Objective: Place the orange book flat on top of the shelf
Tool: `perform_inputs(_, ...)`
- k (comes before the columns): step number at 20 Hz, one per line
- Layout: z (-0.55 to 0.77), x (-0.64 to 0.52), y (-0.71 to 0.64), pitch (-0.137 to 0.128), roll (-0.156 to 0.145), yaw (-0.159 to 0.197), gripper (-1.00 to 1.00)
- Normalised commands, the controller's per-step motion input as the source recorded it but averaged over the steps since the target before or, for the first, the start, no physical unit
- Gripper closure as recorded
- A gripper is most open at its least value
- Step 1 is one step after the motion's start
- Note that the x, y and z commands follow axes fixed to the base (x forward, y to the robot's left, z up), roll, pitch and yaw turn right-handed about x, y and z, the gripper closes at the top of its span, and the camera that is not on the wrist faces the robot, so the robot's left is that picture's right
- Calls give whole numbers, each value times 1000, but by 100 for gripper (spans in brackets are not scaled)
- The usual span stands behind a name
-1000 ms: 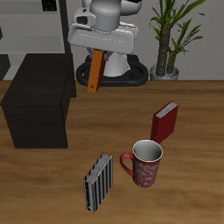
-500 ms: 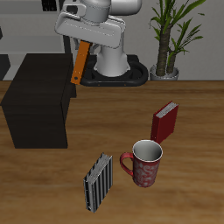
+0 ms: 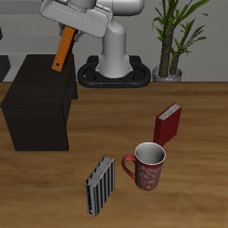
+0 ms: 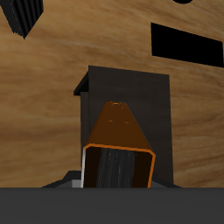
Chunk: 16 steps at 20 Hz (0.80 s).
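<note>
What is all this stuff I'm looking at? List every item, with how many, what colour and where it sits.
orange book: one, bright orange, held tilted in the air above the shelf, not touching it.
shelf: one, matte black box, on the table, at its back.
red book: one, red, standing upright, farther back than the mug.
mug: one, red patterned, white inside, upright near the table's front edge.
striped book: one, grey and black, standing beside the mug.
plant: one, green, in a pot behind the table.
table: one, brown wood.
robot arm: one, white, on a black base.
gripper: one, clamped on the orange book.
</note>
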Motion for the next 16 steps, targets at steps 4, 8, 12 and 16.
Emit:
perform_inputs(4, 80, -31, -468, -11, -96, 8, 100)
perform_inputs(8, 3, 18, -381, -1, -68, -21, 100)
perform_inputs(12, -15, 20, -495, -28, -122, 9, 100)
perform_inputs(16, 17, -37, -404, -22, -128, 6, 100)
